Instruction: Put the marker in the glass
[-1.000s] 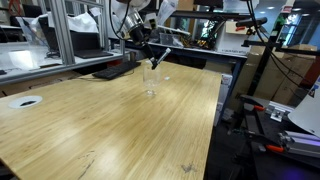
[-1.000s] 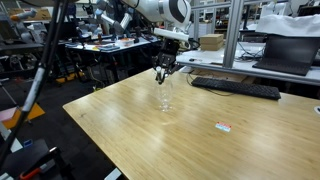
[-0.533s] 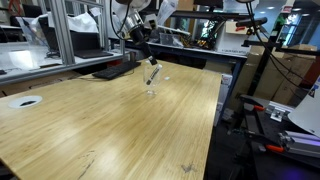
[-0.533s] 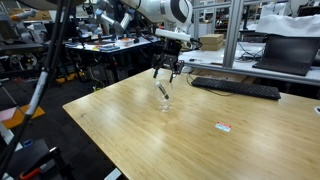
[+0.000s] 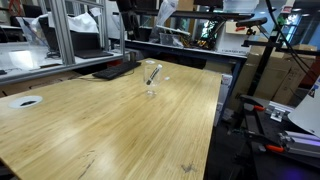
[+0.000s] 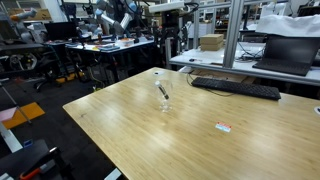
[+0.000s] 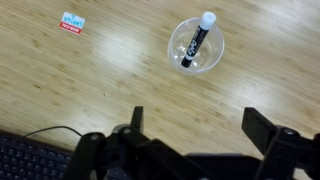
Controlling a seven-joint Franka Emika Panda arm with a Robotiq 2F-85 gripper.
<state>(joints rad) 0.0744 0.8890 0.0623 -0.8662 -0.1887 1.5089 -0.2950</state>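
Wide open and holding nothing, the pincer (image 7: pixel 198 130) hangs above the worktop (image 7: pixel 90 85) in the wrist view, its two fingers spread well apart along the lower edge.

At the far left of that view a dark keyboard (image 7: pixel 28 160) shows in the bottom corner. Above it, near the top edge, a small red-and-white sticker (image 7: pixel 72 22) lies flat on the wood. Further right stands the glass (image 7: pixel 212 58), clear and round, well apart from the sticker. The marker (image 7: pixel 193 44) is inside it, leaning with its whitish end against the rim. Both exterior views agree: the glass (image 5: pixel 151 86) (image 6: pixel 165 102) is upright, with the marker (image 5: pixel 153 73) (image 6: pixel 162 90) slanting in it.

The marker has a black barrel with pale lettering and one whitish end. It looks light, stiff and smooth, so a hold across the middle of the barrel would probably suit it best. The glass seems fragile and easy to tip, and the leaning marker adds a slight sideways load. By my judgement the task looks done.
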